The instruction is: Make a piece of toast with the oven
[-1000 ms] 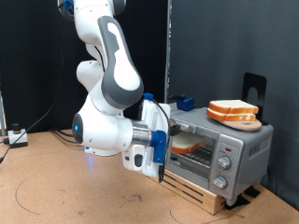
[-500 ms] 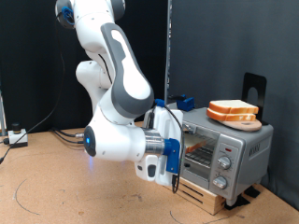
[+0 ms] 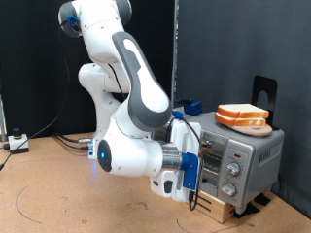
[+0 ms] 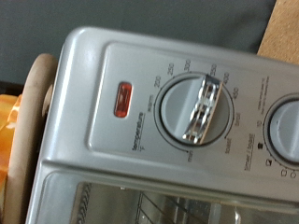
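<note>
Exterior view: white arm bent low in front of the oven, blue-trimmed gripper pointing nearly sideways just before the glass door, near the column of knobs at the oven's right end. Fingers dark and thin against the oven front; whether spread or closed, impossible to tell from here, and nothing seen between them. Oven raised on a slatted wooden pallet on a brown tabletop. Round wooden board on the oven roof, stacked with bread slices. Black stand behind the oven at the view's right, a blue object behind its left end, dark curtain as backdrop. Piece of toast for the task not to be made out: door area largely hidden by the gripper.

Wrist view: close on the silver-grey control panel, picture turned at a slant. Red indicator light beside a large ribbed dial, ringed by printed numbers, among them what look like 200, 250 and 300; small lettering under the dial too blurred to read. Second dial cut off at the edge, with tiny symbols and illegible print beside it. Strip of glass door and wire rack along one edge. Rim of the wooden board and a bread crust at another. Gripper fingers out of frame here.
</note>
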Motion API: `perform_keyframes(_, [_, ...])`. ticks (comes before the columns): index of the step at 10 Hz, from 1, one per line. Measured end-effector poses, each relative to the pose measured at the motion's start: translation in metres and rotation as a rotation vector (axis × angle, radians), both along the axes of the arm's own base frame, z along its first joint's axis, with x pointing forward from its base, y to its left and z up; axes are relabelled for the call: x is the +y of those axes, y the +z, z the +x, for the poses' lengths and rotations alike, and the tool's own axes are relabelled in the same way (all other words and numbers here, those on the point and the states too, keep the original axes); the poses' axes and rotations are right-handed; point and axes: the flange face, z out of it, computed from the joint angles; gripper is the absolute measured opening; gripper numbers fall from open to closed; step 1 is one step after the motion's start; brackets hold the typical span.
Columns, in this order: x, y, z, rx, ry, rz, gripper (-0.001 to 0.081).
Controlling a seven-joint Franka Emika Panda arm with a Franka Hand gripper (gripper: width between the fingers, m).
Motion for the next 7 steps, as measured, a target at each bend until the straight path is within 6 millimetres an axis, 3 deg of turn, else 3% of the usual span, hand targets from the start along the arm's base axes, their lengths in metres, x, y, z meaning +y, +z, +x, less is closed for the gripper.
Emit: perform_keyframes(7, [0.024, -0.059, 0.032, 0.049, 0.188, -0.013, 0.0809])
